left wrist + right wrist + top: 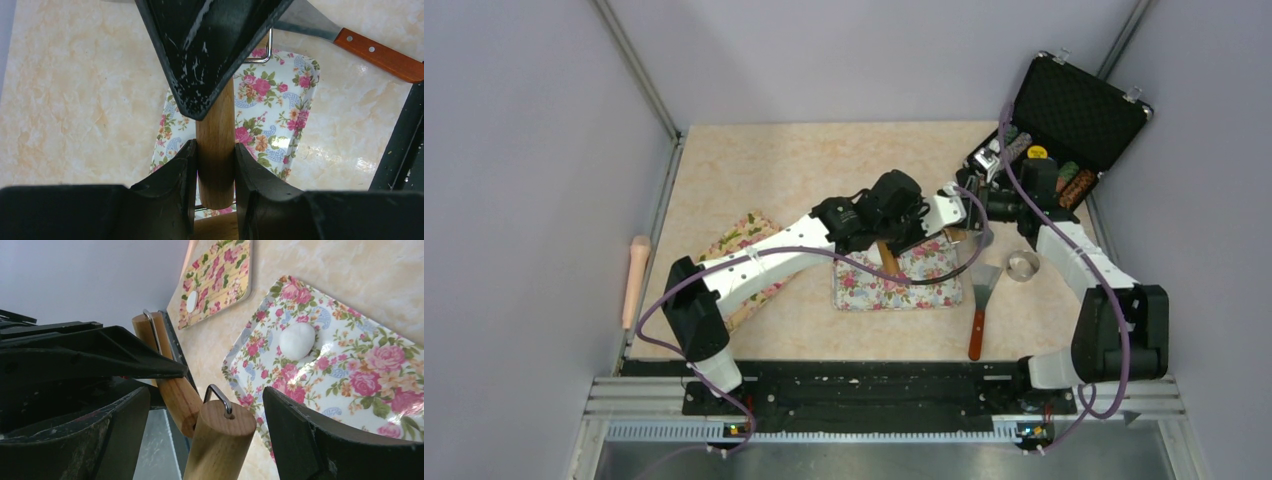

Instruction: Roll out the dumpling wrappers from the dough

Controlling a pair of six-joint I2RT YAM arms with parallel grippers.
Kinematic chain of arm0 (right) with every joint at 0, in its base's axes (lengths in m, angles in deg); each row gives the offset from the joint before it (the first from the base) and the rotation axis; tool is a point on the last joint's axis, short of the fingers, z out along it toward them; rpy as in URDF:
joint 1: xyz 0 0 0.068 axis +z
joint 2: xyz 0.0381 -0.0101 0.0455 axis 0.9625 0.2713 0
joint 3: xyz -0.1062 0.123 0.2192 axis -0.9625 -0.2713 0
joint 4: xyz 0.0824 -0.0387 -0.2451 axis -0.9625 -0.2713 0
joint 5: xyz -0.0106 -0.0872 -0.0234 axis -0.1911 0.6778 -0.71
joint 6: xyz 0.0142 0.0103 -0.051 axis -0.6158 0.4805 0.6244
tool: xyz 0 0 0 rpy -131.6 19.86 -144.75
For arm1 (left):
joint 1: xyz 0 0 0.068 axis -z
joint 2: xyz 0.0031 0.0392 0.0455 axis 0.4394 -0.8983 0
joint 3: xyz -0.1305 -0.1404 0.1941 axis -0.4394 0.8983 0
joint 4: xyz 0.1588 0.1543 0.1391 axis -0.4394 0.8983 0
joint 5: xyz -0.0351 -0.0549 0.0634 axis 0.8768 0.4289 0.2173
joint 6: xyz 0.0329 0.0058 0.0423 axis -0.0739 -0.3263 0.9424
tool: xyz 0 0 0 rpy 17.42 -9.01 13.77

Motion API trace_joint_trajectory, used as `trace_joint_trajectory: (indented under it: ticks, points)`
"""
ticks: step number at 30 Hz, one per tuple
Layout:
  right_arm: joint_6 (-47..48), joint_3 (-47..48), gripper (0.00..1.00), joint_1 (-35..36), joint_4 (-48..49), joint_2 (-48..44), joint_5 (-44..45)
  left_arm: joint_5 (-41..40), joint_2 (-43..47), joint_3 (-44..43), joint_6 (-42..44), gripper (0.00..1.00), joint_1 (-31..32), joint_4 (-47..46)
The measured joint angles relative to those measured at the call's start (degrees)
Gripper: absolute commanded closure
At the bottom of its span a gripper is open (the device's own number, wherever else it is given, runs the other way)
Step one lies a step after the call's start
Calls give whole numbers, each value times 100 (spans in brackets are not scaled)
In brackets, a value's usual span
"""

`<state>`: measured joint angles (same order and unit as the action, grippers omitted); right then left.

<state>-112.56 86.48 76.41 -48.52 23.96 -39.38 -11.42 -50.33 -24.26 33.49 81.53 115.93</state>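
Dumpling wrappers point(191, 301): just one, lying on the yellowish floral tray point(220, 275). That's one of two trays; the white floral tray point(360, 375) is under the arms. One wooden roller point(216, 125), left gripper point(216, 150) clamped on its handle, right gripper point(206, 390) gaping around the drum end, gaps either side. My worry: the arms are so crowded that a bump could twist the roller in that grip, or it could land off-centre and shove the dough away. Also one spatula point(979, 305), one ring cutter point(1023, 265), and one dough ball point(297, 340) on the white tray.
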Motion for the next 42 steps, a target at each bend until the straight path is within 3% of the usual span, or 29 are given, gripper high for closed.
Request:
trace_joint_trajectory:
  ticks: [3,8,16,20,23,26,29,31,33,40,42]
  points:
    - [66,-2,22,127,-81,59,-68,26,0,-24,0,100,20,33]
    - [-20,-70,43,245,83,120,-223,59,0,-35,0,100,37,50]
    - [-122,-160,42,328,243,120,-400,76,-2,-63,-2,100,66,118]
    - [-195,-262,48,337,402,118,-466,72,-2,-79,0,100,81,181]
    - [-223,-304,41,339,437,118,-516,59,-2,-90,0,100,92,225]
    - [-249,-304,43,372,474,118,-595,26,-4,-129,0,100,94,291]
    - [-291,-304,60,396,557,118,-656,7,-4,-151,2,100,96,348]
    - [-328,-304,83,411,584,118,-691,-9,-4,-153,7,100,96,391]
    - [-448,-302,100,457,601,109,-778,-39,-28,-153,39,100,101,452]
    - [-387,-304,100,485,581,66,-811,-129,-39,-153,31,100,129,490]
    - [-260,-302,100,485,490,4,-765,-199,-39,-153,28,93,153,483]
